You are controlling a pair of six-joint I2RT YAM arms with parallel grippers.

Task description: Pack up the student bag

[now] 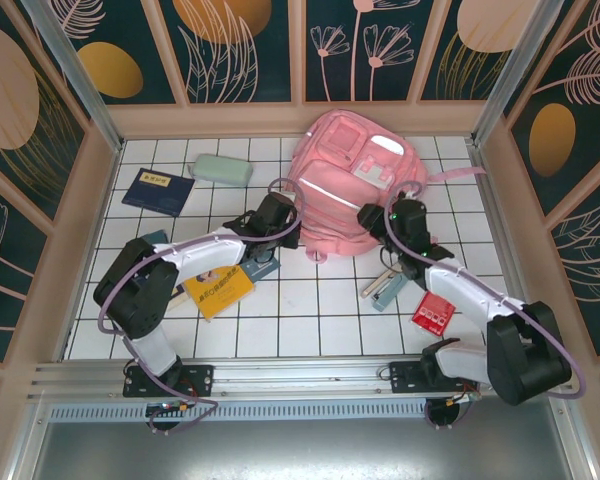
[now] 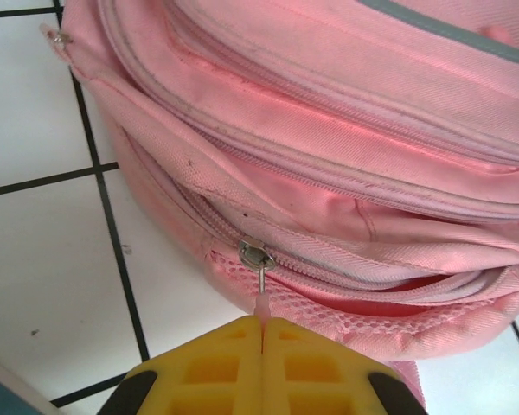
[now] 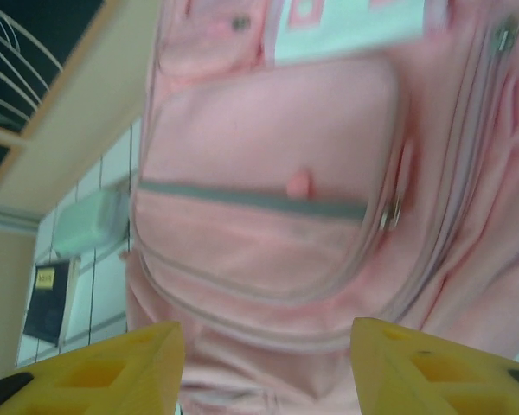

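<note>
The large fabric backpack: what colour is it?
The backpack is pink; top external view shows it best.

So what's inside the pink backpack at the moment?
Beside the zip pull pinched by the left gripper, the backpack is slightly open, showing just pink lining. Anything deeper is covered by the fabric.

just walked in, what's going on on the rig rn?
The left hand is shut on the zipper pull of the pink student bag, low on its side; that zip looks partly open. The right hand hangs open over the bag's front pocket, holding nothing. The mint pencil case, navy booklet and yellow book lie on the table, not yet packed.
</note>
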